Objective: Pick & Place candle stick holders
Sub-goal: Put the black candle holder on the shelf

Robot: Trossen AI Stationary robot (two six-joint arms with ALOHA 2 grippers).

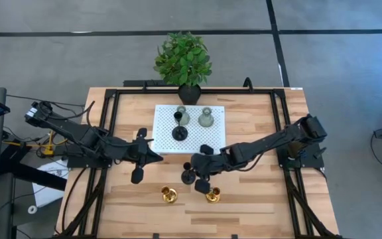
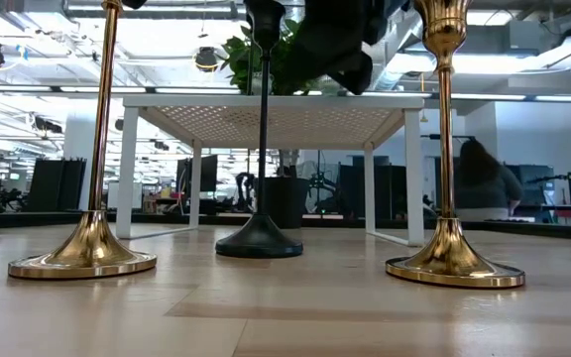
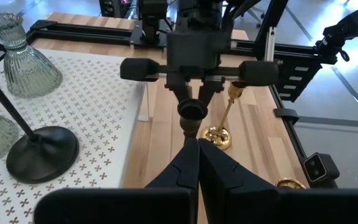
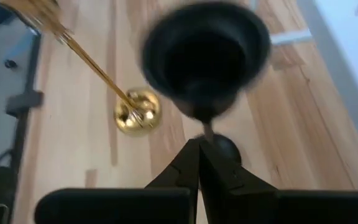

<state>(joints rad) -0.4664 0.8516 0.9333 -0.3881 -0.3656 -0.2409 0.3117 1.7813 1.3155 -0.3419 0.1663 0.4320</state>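
Observation:
A black candle stick holder (image 2: 259,238) with a thin stem stands on the wood table in front of the white perforated platform (image 1: 168,143). My right gripper (image 1: 193,168) is shut just short of it. On the platform stand a second black holder (image 1: 180,132) and two grey-green bulbous holders (image 1: 182,117) (image 1: 206,118). Two gold holders (image 1: 170,194) (image 1: 213,194) stand on their round bases nearer the front edge. My left gripper (image 1: 156,157) is shut and empty, beside the platform's near left corner, pointing at the right gripper. My right gripper has nothing between its two fingers. The fingers come about level from the table's right and point at the stem. The holder stands upright with its round base (image 2: 259,246) on the table.
A green plant in a black pot (image 1: 183,61) stands at the table's far edge behind the platform. The platform stands on thin white legs (image 2: 127,169). Black frame rails (image 1: 108,126) run along both sides of the table. A person (image 2: 479,188) is in the room far behind.

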